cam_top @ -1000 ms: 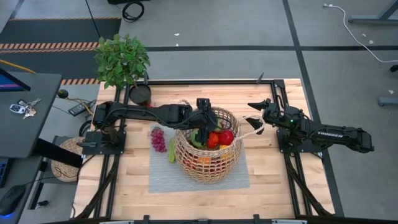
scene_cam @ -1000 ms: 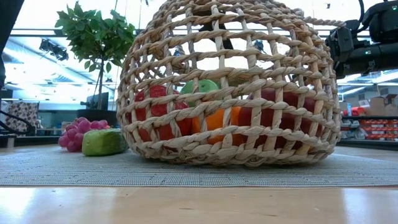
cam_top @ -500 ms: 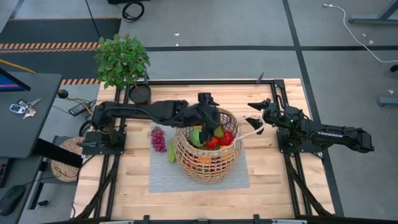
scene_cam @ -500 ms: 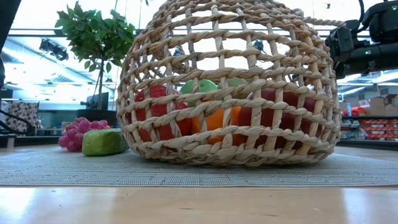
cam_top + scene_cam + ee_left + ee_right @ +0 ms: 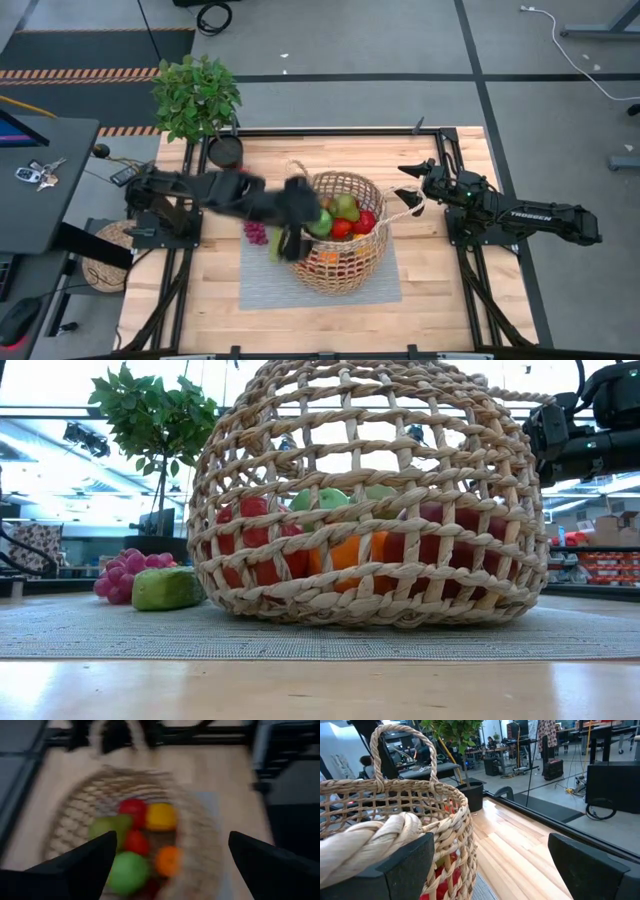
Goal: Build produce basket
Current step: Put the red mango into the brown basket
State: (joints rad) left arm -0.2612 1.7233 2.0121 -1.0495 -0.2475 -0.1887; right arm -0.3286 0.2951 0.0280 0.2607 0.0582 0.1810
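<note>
High view: the left gripper (image 5: 292,243), jaws wide and empty, hangs blurred at the basket's (image 5: 341,271) left rim, above the grapes (image 5: 255,230) and a green piece, likely the cucumber (image 5: 274,243), both lying on the grey mat (image 5: 260,285) just left of the basket. The right gripper (image 5: 409,187), jaws equally wide and holding nothing, sits at the basket's right side beside its rope handle (image 5: 367,840), which crosses the lower left of the right wrist view without being gripped.

The basket stands mid-bench (image 5: 440,310) on the mat and is already well stocked: a green apple (image 5: 319,222), a pear (image 5: 346,206), red fruit (image 5: 362,221) and orange pieces show inside; the left wrist view adds something yellow (image 5: 161,816). By the look of it the job is nearly done, with the grapes, the green piece and a red-orange piece near the plant pot the only produce left outside.

The one legible marking is "TROSSEN" on the right arm (image 5: 530,216). A potted plant (image 5: 197,95) stands at the bench's far left corner.
</note>
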